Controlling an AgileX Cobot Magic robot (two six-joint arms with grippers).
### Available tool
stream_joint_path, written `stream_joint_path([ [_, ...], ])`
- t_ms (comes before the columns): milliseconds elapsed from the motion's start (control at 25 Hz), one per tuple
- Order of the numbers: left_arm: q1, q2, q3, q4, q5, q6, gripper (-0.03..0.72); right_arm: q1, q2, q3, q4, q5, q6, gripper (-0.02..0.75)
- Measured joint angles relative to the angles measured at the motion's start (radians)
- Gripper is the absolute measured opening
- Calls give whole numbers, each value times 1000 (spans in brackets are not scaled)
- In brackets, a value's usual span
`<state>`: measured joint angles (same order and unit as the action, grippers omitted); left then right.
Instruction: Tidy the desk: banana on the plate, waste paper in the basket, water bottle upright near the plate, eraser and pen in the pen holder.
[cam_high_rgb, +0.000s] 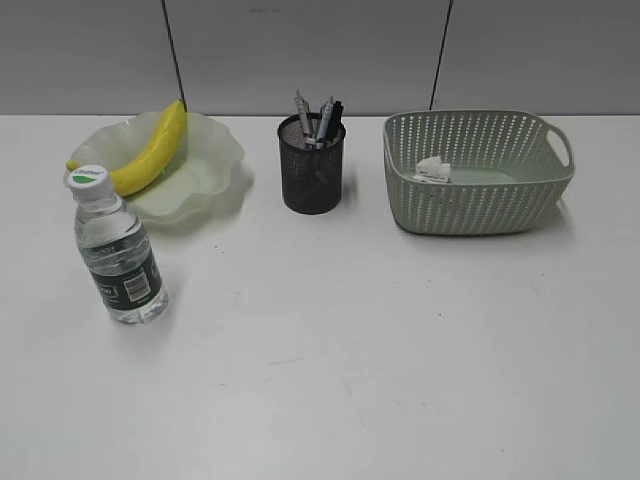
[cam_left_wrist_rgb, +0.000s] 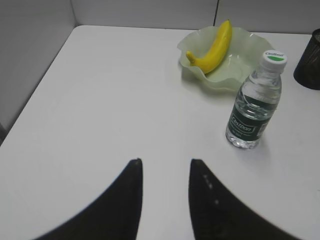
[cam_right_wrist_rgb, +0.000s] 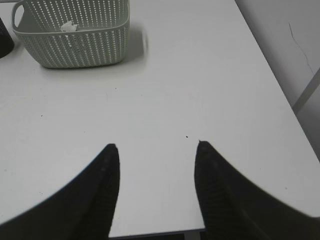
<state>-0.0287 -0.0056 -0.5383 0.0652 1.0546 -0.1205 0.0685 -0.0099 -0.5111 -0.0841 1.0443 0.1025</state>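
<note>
Eraser unseen inside pen holder; small label print unreadable.

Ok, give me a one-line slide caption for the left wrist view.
Left gripper open and empty above the desk; water bottle upright beside the plate holding the banana.

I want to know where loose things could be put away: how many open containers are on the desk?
3. The plate at back left holds the banana; the pen holder stands mid-back; the basket at back right holds the waste paper.
</note>
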Motion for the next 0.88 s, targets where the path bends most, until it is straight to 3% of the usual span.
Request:
stream_joint_path([
  [880,0,0,0,0,0,0,237,0,0,0,0,0,0,394],
])
